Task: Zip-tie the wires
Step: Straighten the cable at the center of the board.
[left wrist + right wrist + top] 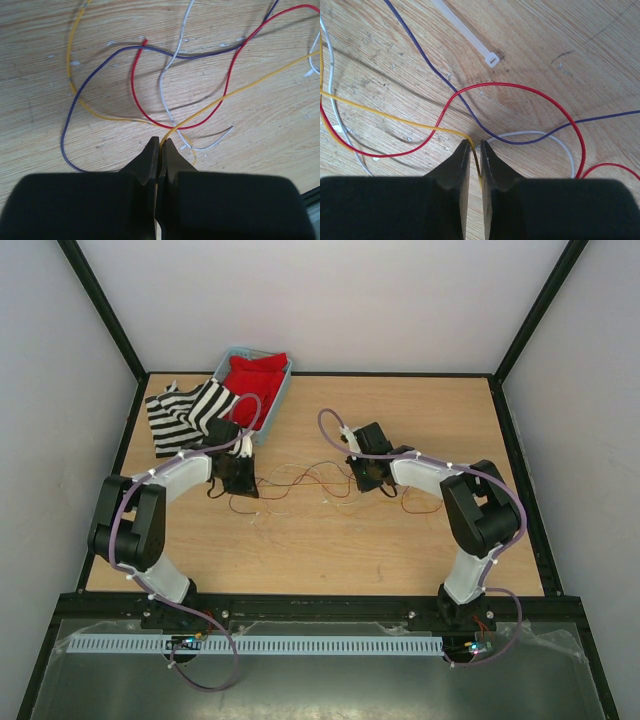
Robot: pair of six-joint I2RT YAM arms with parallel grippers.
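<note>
The wires (300, 482) lie in loose loops on the wooden table between my two grippers. In the left wrist view red (145, 107), purple (85, 85), pale (167, 75) and yellow (240, 87) strands curl ahead of my left gripper (161, 142), which is shut on the yellow strand. In the right wrist view my right gripper (475, 145) has its jaws a narrow gap apart, with the yellow strand (385, 111) running down between them. Red (520, 88) and purple (425, 55) strands cross just beyond. From above, the left gripper (243, 483) and right gripper (365, 480) both sit low at the bunch's ends.
A whitish zip tie (470, 35) lies on the wood beyond the right gripper. A blue bin (277, 400) with a red cloth (255, 375) stands at the back left, and a black-and-white striped cloth (185, 410) lies beside it. Black frame posts edge the table.
</note>
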